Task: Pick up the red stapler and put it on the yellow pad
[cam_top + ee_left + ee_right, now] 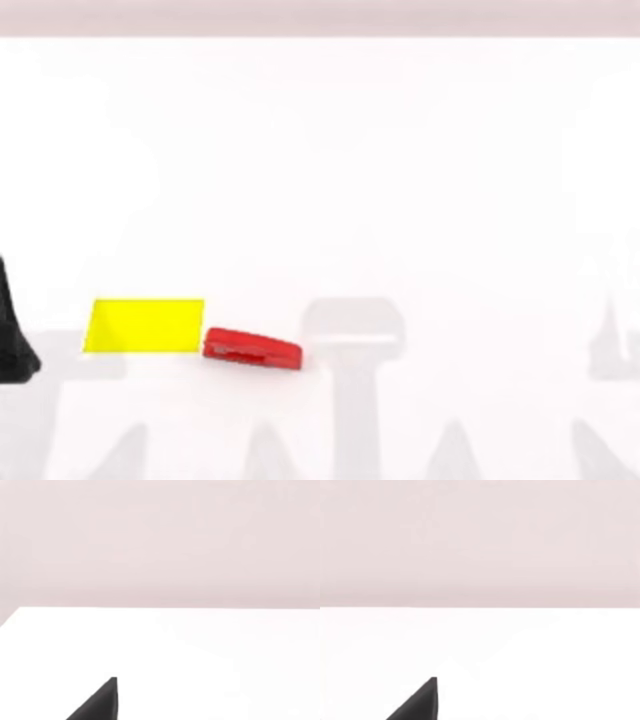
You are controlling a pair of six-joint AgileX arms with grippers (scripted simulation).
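The red stapler (252,349) lies flat on the white table near the front, left of centre. Its left end almost touches the right edge of the yellow pad (143,326), which lies flat beside it with nothing on it. My left arm (12,335) shows as a dark shape at the table's far left edge, well left of the pad and holding nothing. Only a dark tip of the left gripper (100,705) shows in the left wrist view. A dark tip of the right gripper (420,705) shows in the right wrist view, and neither wrist view shows the stapler or the pad.
The white table (400,200) stretches back to a pale pink wall (320,15). Faint grey shadows of the arms fall along the front of the table. Both wrist views look over bare table toward the wall.
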